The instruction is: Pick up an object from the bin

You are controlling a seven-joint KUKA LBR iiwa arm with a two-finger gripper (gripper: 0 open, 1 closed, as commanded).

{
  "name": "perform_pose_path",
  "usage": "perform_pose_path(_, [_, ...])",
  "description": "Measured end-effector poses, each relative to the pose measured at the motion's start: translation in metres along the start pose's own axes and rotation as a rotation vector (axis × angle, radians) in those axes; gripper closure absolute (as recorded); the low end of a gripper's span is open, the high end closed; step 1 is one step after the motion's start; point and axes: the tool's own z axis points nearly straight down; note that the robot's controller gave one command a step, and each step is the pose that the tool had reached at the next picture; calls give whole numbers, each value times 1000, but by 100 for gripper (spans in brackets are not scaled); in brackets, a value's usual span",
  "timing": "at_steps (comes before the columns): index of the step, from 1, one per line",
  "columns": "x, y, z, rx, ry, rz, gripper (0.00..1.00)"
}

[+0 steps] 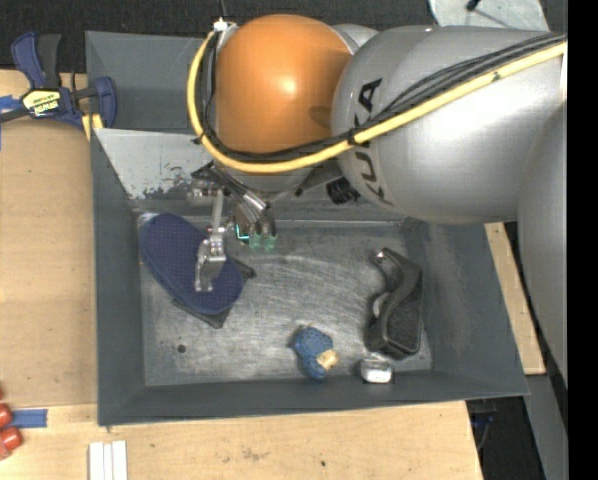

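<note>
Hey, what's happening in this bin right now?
A robot arm reaches into the grey bin from the right. Its hand hangs low over a dark blue floppy thing at the bin's left. Whether it grips that thing cannot be told. A black curved thing lies at the right, and a small blue-and-yellow thing and a small white thing lie near the front wall.

**Arm Bent In, Gripper Down**

The silver arm came in from 3 o'clock and took up the upper right of the view, its last link running toward 9 o'clock. An orange cover capped the wrist, at about 12 o'clock from the view's centre. A yellow cable ran along the link and looped round the cover's 9 o'clock side, with a black one beside it. Below the cover the gripper hung down, reaching toward 7 o'clock.
</note>
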Motion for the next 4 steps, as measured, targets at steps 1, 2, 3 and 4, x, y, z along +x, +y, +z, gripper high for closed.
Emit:
perform_pose_path(1, [8, -57, 80, 2, 1, -116, 0])
perform_pose_path(2, [-23, -47, 162, -2, -27, -437, 0])
perform_pose_path(3, [-25, -46, 159, -4, -34, -436, 100])
perform_pose_path(4, [-33, -59, 13, 1, -18, -511, 100])
